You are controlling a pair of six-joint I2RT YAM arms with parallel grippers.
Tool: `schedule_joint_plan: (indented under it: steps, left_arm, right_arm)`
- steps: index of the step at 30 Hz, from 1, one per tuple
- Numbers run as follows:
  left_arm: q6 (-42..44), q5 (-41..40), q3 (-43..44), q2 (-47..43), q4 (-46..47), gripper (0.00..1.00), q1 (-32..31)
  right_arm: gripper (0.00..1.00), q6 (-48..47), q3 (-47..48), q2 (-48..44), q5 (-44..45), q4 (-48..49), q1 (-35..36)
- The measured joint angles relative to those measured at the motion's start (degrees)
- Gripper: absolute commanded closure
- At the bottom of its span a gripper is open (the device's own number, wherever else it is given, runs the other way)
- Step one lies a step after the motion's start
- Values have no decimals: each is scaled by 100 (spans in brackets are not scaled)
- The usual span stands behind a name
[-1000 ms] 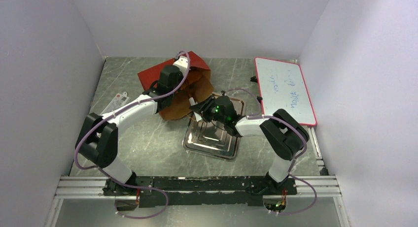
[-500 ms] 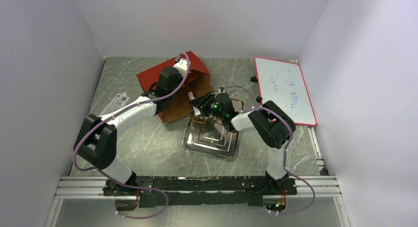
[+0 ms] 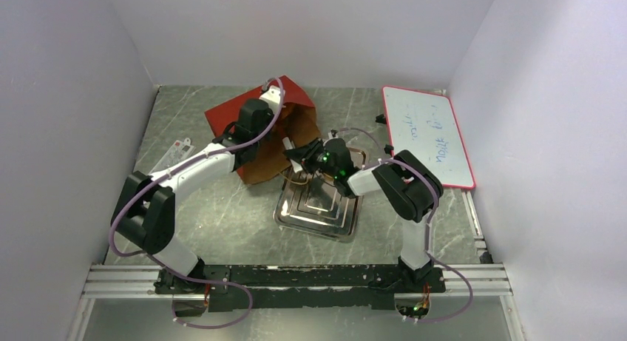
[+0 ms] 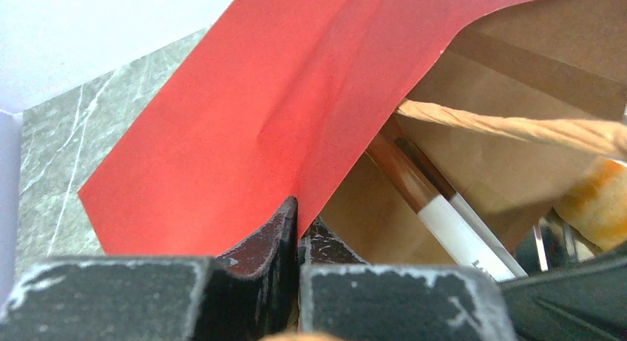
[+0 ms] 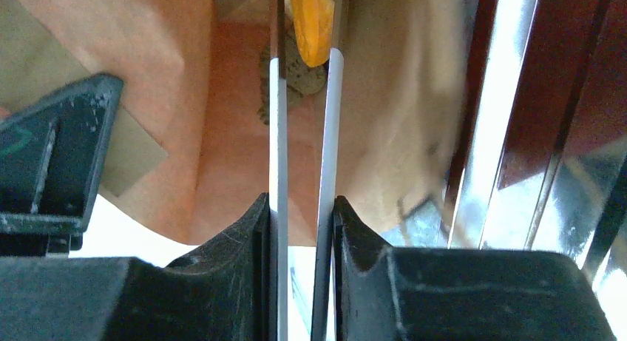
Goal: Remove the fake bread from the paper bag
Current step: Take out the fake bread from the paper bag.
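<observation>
A glossy golden-orange toy bread [image 5: 310, 23], smooth and rounded, sits inside a paper bag [image 3: 225, 115] that lies on its side at the back of a grey marbled table [image 3: 222, 208]. The bag is rust-red outside and matte brown inside, with a tan twisted cord handle [image 4: 517, 126] crossing its mouth. Thin flat tongs [image 5: 278, 134], white with darker tips, reach into the mouth, and the bread shows between their ends. The right gripper [image 5: 301, 204] squeezes the tongs' two arms between its black fingers. The left gripper [image 4: 297, 215] is pressed together on the bag's red upper edge, holding it raised. A shiny stepped metal tray [image 3: 329, 226] lies just in front of the mouth. A red-framed whiteboard [image 3: 429, 134] lies well apart on the right. Open tabletop stretches left of the tray toward the side wall.
</observation>
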Motion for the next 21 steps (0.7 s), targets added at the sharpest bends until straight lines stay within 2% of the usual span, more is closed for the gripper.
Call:
schedule_joint_plan:
  steps: [9, 21]
  left_arm:
    - [-103, -391, 525, 372, -245, 93, 11]
    - [-111, -522, 1016, 1027, -254, 93, 345]
  right_arm:
    - [100, -57, -555, -682, -4, -105, 0]
    - [100, -435, -1178, -2516, 22, -1082, 146]
